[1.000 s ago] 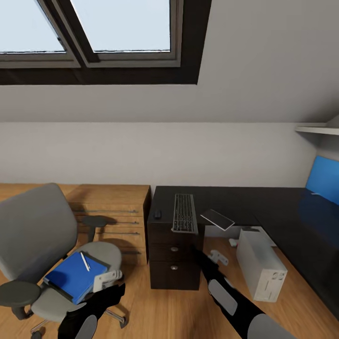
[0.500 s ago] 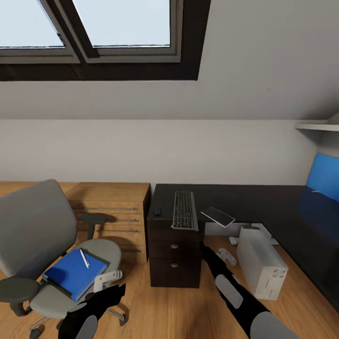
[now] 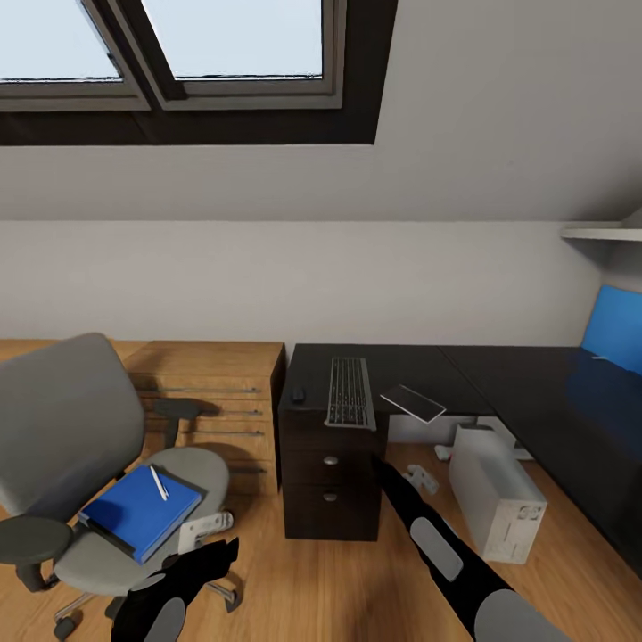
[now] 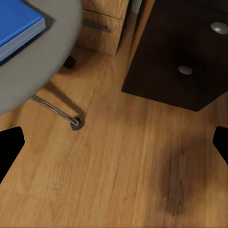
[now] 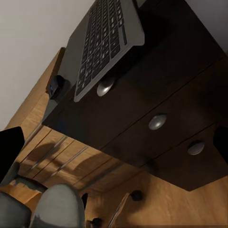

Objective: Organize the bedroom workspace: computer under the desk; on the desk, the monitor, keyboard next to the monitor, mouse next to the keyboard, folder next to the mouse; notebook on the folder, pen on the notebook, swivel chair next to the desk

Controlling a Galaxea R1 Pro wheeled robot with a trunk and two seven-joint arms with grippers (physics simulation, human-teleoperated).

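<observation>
The swivel chair (image 3: 67,446) stands at the left with the blue folder (image 3: 138,513) on its seat and the white pen (image 3: 159,482) on the folder. My left gripper (image 3: 203,528) hovers open beside the seat's front edge; its wrist view shows the folder's corner (image 4: 16,23) and the wood floor. On the black desk (image 3: 499,374) lie the keyboard (image 3: 348,392), the small dark mouse (image 3: 298,393) to its left, and a thin grey notebook (image 3: 412,403) overhanging the edge. The white computer (image 3: 495,504) sits on the floor under the desk. My right gripper (image 3: 419,479) is open, below the keyboard (image 5: 107,40).
The desk's three-drawer black unit (image 3: 330,486) stands between my arms. Low wooden shelving (image 3: 214,392) runs behind the chair. A monitor with a blue screen and a white shelf (image 3: 602,234) are at the right. A skylight sits in the sloped ceiling.
The whole picture has shifted slightly, so the camera has moved. My right arm has edged up and rightwards. Both grippers stay open with nothing held.
</observation>
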